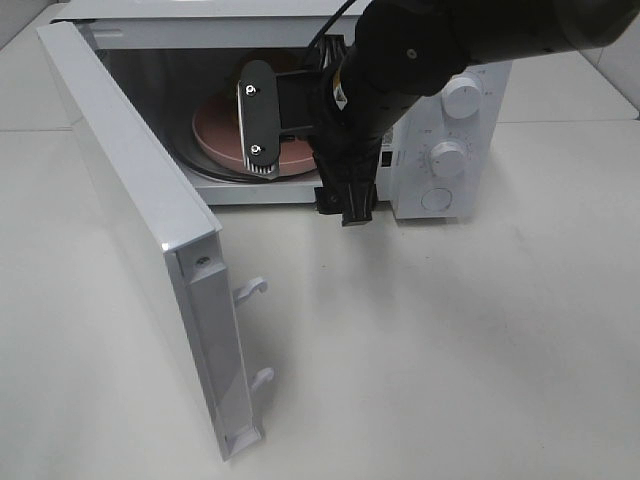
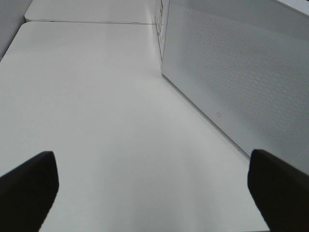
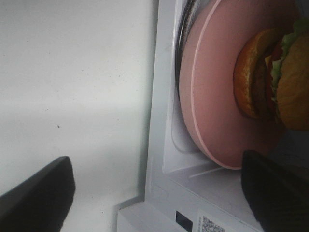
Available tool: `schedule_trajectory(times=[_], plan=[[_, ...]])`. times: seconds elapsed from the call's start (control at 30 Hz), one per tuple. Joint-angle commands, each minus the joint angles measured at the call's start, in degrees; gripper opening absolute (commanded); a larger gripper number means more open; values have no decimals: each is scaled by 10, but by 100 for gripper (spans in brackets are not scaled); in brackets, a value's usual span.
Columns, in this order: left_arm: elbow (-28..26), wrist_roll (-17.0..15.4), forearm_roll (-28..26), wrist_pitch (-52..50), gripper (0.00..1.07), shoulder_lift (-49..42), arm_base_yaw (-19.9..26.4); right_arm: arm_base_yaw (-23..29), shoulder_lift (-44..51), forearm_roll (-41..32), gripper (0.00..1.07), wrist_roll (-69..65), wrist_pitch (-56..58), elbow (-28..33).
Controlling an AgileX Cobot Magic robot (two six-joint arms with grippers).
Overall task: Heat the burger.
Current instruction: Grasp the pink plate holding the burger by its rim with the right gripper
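Burger (image 3: pixel 263 82) on pink plate (image 3: pixel 212 92) inside the microwave (image 1: pixel 450 110), door (image 1: pixel 140 190) swung wide at left, open table (image 1: pixel 450 350) on the near side; right gripper (image 3: pixel 154 193) at the cavity's front edge, jaws spread, grasping nothing; left gripper (image 2: pixel 154 193) likewise released above the table beside a perforated white panel (image 2: pixel 241 72).

The microwave door (image 1: pixel 125 180) is standing open, walling off my left; my right arm (image 1: pixel 420 50) is blocking the cavity mouth, the burger (image 3: pixel 292 82) on its pink plate (image 1: pixel 215 130) is filling the floor, the table (image 1: pixel 450 350) in front is offering passage
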State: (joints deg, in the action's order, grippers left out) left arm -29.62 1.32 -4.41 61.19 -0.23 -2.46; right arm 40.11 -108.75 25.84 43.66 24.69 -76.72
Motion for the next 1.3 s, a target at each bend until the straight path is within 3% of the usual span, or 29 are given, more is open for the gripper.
schedule_trajectory(times=[0.03, 1.3], plan=[[1, 1, -5, 1, 100, -10, 1, 1, -13, -1, 90, -2, -3, -14], [1, -2, 1, 1, 100, -10, 1, -1, -171, 15, 85, -46, 2, -186]])
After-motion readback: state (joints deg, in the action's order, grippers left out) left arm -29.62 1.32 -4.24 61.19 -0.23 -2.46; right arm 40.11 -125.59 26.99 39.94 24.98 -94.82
